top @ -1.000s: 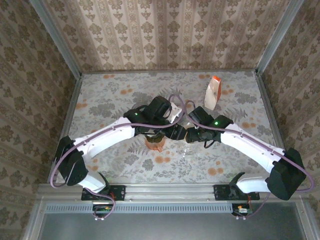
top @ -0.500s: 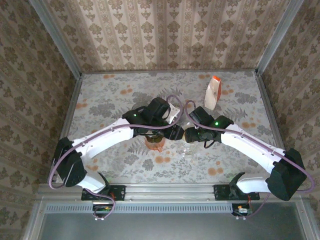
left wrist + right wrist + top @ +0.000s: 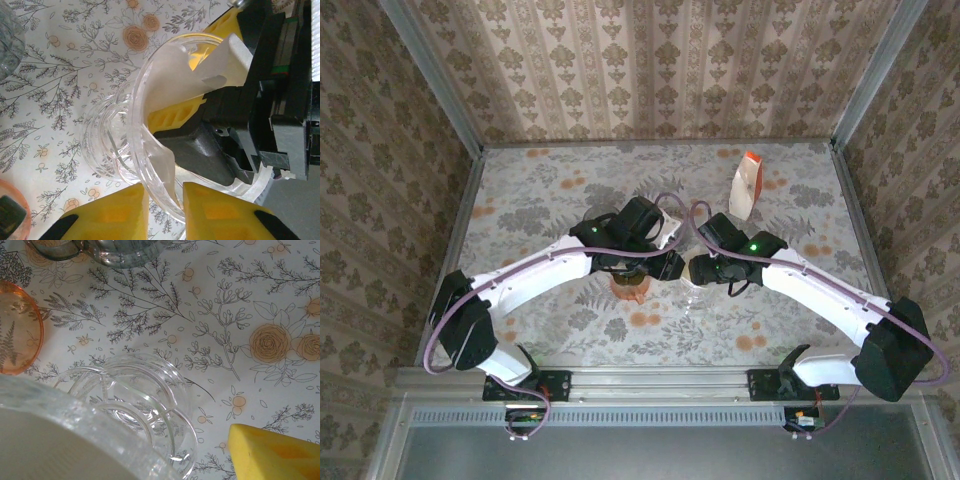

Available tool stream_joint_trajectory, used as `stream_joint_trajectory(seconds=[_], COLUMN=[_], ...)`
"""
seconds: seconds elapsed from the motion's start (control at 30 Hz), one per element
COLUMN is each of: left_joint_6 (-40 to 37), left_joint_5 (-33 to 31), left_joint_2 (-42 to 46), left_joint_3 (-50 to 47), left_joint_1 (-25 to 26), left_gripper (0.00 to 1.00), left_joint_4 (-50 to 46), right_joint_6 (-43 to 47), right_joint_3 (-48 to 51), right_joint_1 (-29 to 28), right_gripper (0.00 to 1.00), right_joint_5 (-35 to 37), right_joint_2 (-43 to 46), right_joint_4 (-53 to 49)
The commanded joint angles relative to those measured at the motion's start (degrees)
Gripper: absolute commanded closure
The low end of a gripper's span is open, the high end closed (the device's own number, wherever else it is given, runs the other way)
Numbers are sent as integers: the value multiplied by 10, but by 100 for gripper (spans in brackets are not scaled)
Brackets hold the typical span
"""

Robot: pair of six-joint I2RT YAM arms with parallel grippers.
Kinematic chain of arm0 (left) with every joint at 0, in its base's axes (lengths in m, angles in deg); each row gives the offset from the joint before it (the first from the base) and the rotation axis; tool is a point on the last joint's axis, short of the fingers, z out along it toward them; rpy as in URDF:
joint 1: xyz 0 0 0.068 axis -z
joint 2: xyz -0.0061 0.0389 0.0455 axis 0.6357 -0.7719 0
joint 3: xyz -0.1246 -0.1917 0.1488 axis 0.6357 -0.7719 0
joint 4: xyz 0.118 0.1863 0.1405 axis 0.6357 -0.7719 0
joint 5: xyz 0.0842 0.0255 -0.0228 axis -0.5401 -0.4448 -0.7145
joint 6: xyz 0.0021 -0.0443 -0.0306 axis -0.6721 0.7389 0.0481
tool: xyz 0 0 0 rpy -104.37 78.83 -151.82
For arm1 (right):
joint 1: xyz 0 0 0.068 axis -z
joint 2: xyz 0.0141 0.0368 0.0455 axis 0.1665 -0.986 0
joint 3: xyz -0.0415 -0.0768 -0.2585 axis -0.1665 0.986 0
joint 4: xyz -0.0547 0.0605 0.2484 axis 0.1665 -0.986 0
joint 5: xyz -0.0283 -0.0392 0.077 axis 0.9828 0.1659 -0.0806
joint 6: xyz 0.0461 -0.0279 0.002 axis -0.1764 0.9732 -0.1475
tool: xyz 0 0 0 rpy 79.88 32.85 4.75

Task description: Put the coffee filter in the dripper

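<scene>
White paper coffee filter (image 3: 170, 75) lies inside clear glass cone dripper (image 3: 107, 135), point toward the base. One flap stands above the rim on the far side.

Left tool (image 3: 165, 212): yellow pads nearly together, at near rim, filter edge running into the same narrow gap. Filter lies straight ahead of it.

Right tool (image 3: 694, 269) at opposite rim; cannot tell if gripping.

Likely next move: seat the flap, release.

Left wrist view shows filter folds. Right wrist view shows dripper's ringed base over floral bench (image 3: 250, 290), orange translucent dish (image 3: 15, 335) nearby.
</scene>
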Motion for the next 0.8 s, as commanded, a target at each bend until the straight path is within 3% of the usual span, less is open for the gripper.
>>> stream_joint_trajectory(seconds=[0.0,0.53,0.77], left_joint_6=[-1,1,2], left_joint_5=[4,7,6], left_joint_2=[-9,-9,-8], left_joint_3=[8,5,5], left_joint_1=[2,0,0], left_gripper=[76,77,76], left_joint_4=[-15,-10,-8], right_joint_6=[-4,-4,-4], right_joint_3=[-15,-68,-57], right_joint_1=[1,1,1], right_gripper=[28,25,42], right_joint_5=[7,51,63], right_joint_2=[14,90,117], right_joint_4=[-30,-101,-132])
